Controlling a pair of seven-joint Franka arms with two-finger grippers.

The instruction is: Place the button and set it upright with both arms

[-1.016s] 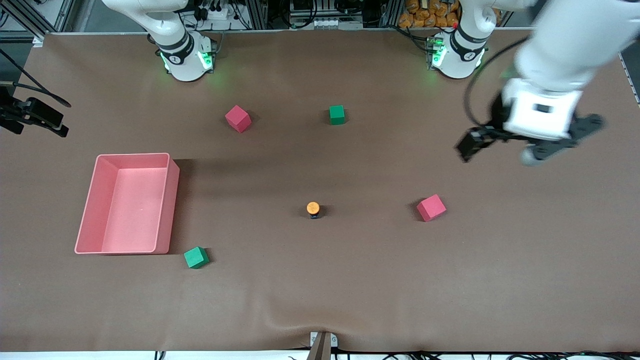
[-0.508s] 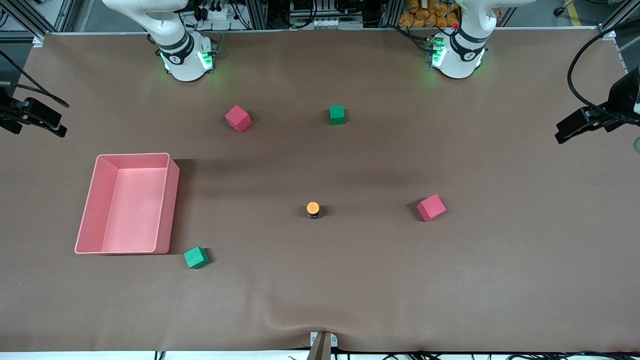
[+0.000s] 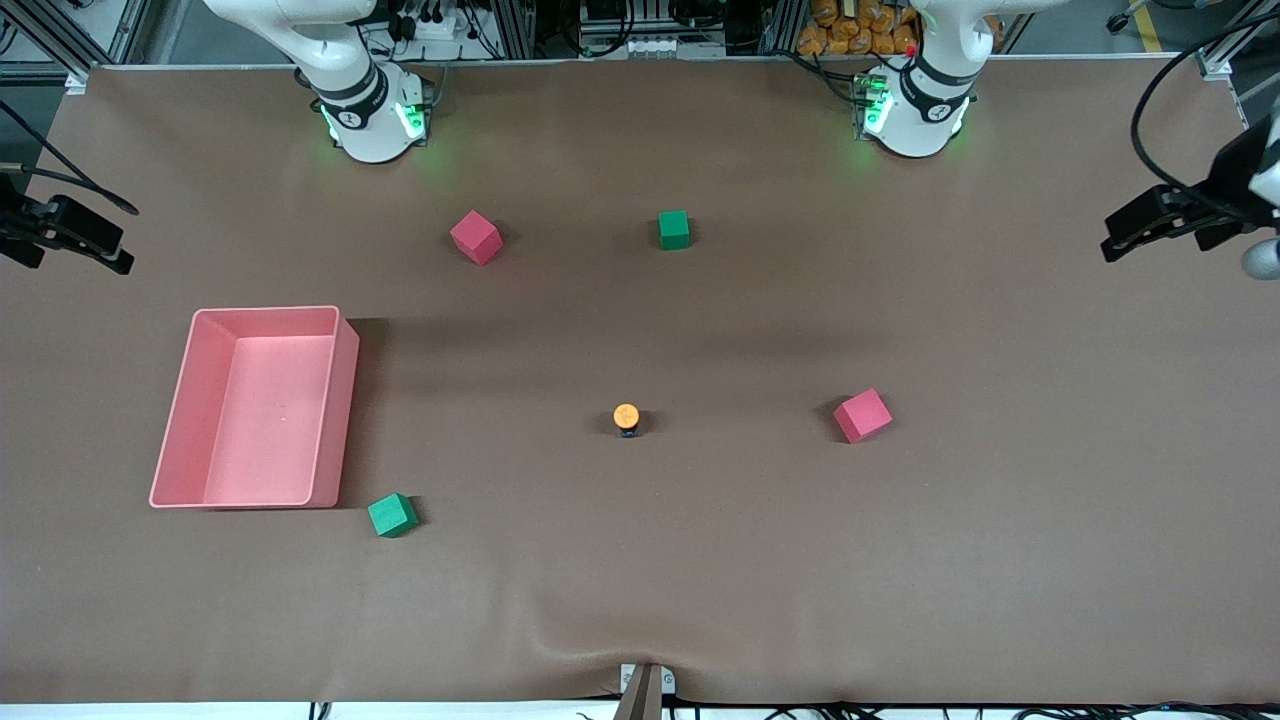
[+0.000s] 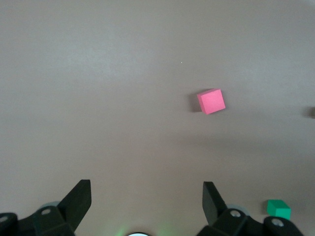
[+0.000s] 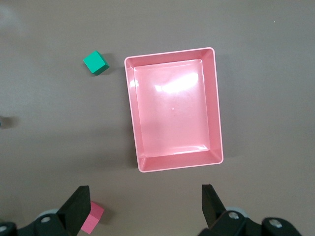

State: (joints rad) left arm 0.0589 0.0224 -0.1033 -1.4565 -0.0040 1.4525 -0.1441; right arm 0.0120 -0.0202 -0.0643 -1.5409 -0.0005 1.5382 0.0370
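The button already stands cap-up on the table — placing looks finished. Left gripper and right gripper hang spread, empty; next, likely parking.

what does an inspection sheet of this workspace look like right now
surface: brown table cover, a slight ripple at the edge nearest the front camera
job's things: button standing orange cap up mid-table, untouched
clutter: two pink cubes, two green cubes, pink bin with nothing in it
hands: left hand open, up over the left arm's end of the table; right hand open, up over the right arm's end
cables: black cable looping at the left arm's end
surroundings: frame rails and wiring past the arm bases
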